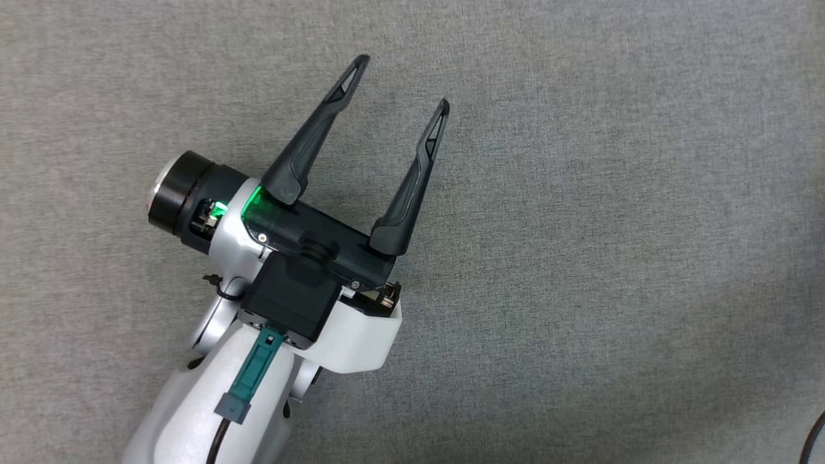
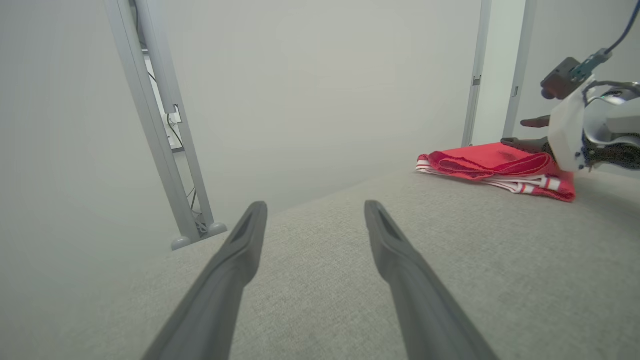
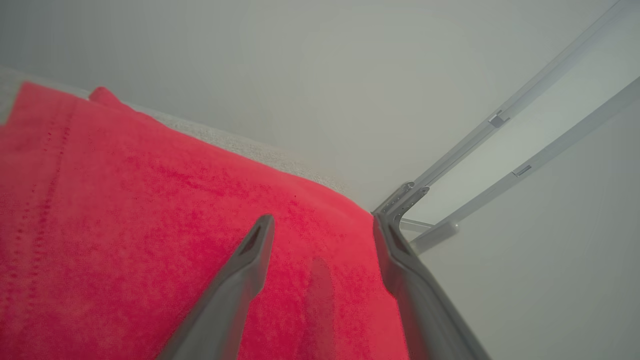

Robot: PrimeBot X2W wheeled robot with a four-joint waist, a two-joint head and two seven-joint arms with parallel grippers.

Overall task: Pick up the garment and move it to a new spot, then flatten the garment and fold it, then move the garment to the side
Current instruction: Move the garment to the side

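Desk [image 1: 580, 193] of grey cloth, pale walls [image 2: 325, 75]; folded red garment [image 2: 492, 165] lies just under right gripper [image 3: 322, 222], jaws wide, empty; left gripper [image 1: 402, 84], jaws wide, well apart.

Fuzzy red cloth garment [image 3: 125, 210], matt grey woven surface [image 1: 612, 193], matt dark fingers [image 1: 412, 187]

The left gripper [image 2: 315, 205] rises from bottom centre, its fingers spread wide over a grey fabric surface [image 2: 450, 260]. At centre right lies a folded red garment [image 2: 495, 167] with white-striped trim. The right gripper [image 2: 514, 132], fingers parted, is close over its right end. A metal frame post [image 2: 165, 145] slants at upper left.
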